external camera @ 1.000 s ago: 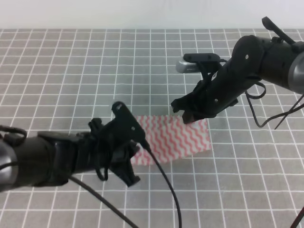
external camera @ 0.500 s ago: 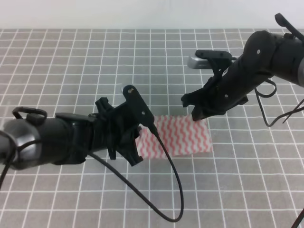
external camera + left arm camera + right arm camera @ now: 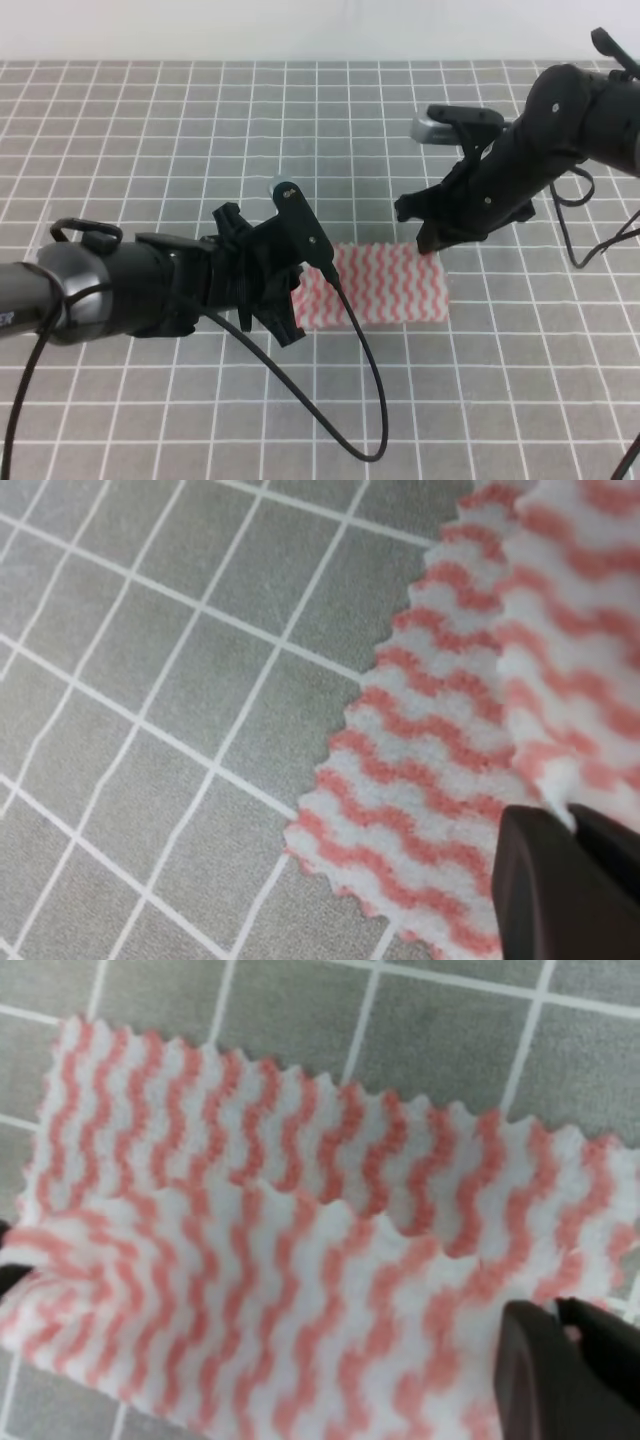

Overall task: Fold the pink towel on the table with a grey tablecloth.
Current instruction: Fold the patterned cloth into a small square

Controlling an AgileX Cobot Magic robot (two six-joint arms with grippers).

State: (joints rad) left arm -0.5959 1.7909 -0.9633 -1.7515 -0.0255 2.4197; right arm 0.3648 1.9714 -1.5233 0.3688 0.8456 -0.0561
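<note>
On grey tablecloth (image 3: pixel 150 120): pink towel (image 3: pixel 395 285), no legible writing.

light: even, bright | shadows: faint | wrist views: softly blurred

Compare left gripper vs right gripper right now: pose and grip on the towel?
1. The left gripper works the near-left end of the pink towel; the right gripper is at its far-right corner.
2. The left arm lies low across the grey tablecloth; the right arm comes down from above.

Shared: in each wrist view the dark fingertips sit closed on a raised towel layer, the upper layer offset from the lower one.
</note>
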